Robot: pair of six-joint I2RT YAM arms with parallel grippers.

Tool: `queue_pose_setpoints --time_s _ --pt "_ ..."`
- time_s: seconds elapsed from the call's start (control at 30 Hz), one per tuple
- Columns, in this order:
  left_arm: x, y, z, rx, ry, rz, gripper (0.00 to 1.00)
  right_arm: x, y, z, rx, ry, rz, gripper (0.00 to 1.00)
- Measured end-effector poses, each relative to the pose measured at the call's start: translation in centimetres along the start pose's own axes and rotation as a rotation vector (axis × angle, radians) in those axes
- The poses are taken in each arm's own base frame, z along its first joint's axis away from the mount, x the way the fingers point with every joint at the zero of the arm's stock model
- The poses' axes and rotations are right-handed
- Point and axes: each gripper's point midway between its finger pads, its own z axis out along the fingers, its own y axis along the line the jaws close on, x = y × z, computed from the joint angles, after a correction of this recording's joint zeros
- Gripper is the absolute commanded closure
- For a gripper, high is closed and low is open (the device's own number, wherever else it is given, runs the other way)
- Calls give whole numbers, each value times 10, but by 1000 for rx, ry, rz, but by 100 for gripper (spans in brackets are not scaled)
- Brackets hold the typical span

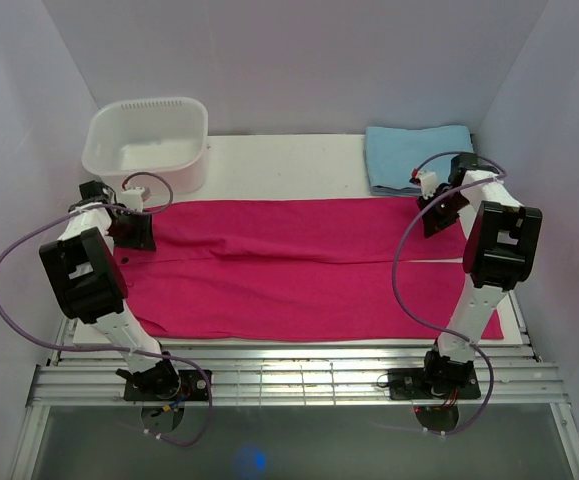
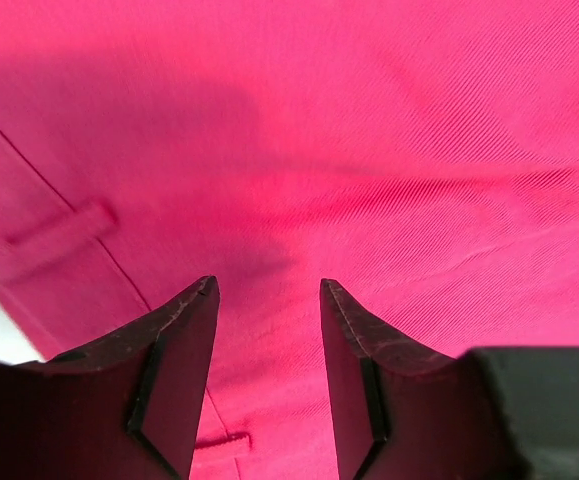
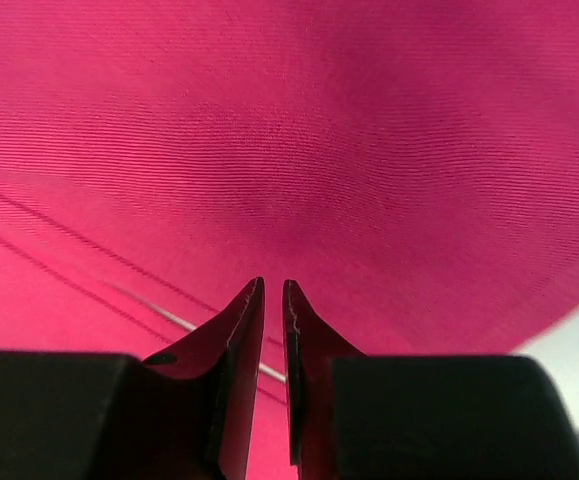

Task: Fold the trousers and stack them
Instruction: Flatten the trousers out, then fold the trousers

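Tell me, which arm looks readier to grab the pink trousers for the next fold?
Probably the left. The left gripper hangs over the trousers with its jaws apart. The right gripper, over the other end, has its jaws nearly together and would have to open first.

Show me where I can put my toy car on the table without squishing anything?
The best bare patch is the white table strip at the back, between the basin on the left and the blue cloth on the right, just behind the pink trousers. Elsewhere is crowded: the trousers cover the middle, with the left arm and right arm over their ends.
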Motion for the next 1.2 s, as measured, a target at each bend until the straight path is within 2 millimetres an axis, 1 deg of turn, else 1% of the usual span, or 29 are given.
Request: queue_pose_setpoints --time_s 0.07,0.13,0.23,0.3,0.4,0.5,0.53,0.6,0.63,0.67,0.7,0.73,0.77,0.8,0.83,0.87,0.93,0.97,1.0,1.07,1.13,1.2 --pt "17 1 5 1 41 -15 46 15 0 18 -6 47 18 86" --pt "32 5 8 -5 75 -27 48 30 0 29 4 79 21 88" --pt "45 13 8 -17 98 -31 52 40 -5 24 56 78 -2 90" --pt "51 18 4 -23 94 -24 53 49 -3 21 72 83 -31 91" --pt "66 25 -5 -31 102 -14 53 64 4 16 81 92 -80 92" --pt "82 32 -16 -18 123 -11 49 82 16 10 72 109 -135 92" --pt "86 32 -19 -3 126 -4 45 88 22 8 57 123 -149 92" --pt "88 29 -27 35 135 20 40 98 29 5 26 155 -168 86" --pt "85 28 -30 50 129 33 36 100 31 3 15 166 -174 80" --pt "77 28 -36 66 108 49 35 101 32 -1 4 177 -181 64" --pt "64 30 -44 72 79 67 35 100 31 -7 -9 185 -182 56" --pt "46 34 -52 69 34 94 35 91 26 -15 -9 175 -197 50" --pt "25 39 -61 61 -19 125 34 81 20 -22 3 156 -205 37" --pt "-4 45 -75 45 -96 164 34 66 10 -31 26 126 -219 30" --pt "-18 48 -81 34 -134 183 34 49 -1 -42 55 91 -242 27" --pt "-38 51 -91 22 -191 212 34 31 -13 -52 87 52 -265 26" --pt "-70 56 -106 10 -284 266 34 -2 -33 -69 141 -15 -305 27" --pt "-81 58 -110 12 -318 289 34 -17 -43 -75 165 -45 -324 27" --pt "-89 60 -109 20 -342 306 34 -29 -51 -78 177 -67 -338 27" --pt "-97 65 -99 53 -366 328 34 -46 -64 -76 176 -93 -360 27" --pt "-93 71 -78 98 -361 321 34 -56 -75 -64 156 -105 -378 28" --pt "-88 78 -55 137 -345 301 34 -58 -81 -46 116 -107 -395 28"
